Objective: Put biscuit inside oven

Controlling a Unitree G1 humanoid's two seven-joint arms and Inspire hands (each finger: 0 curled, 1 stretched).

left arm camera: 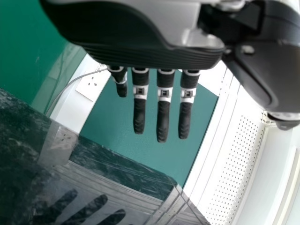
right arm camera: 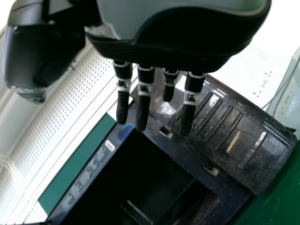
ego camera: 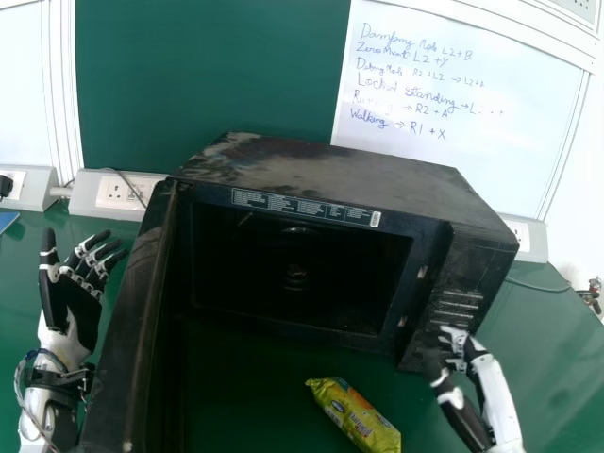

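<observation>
Biscuit [ego camera: 357, 417], in a yellow-green wrapper, lay aslant on the green counter [ego camera: 552, 382], in front of the oven [ego camera: 330, 170] and outside it. Oven door [ego camera: 142, 302] stood wide open on the left side; the cavity was dark, and the control panel [ego camera: 458, 302] was on the right side. Right hand [ego camera: 456, 347] was at the front of the control panel, fingers released and extended, grasping nothing; contact with the panel could not be determined. Left hand [ego camera: 71, 307] was raised beside the outer side of the door, fingers likewise released and holding nothing. Behind the oven: wall sockets [ego camera: 123, 193] and a whiteboard [ego camera: 453, 113] with handwriting.
</observation>
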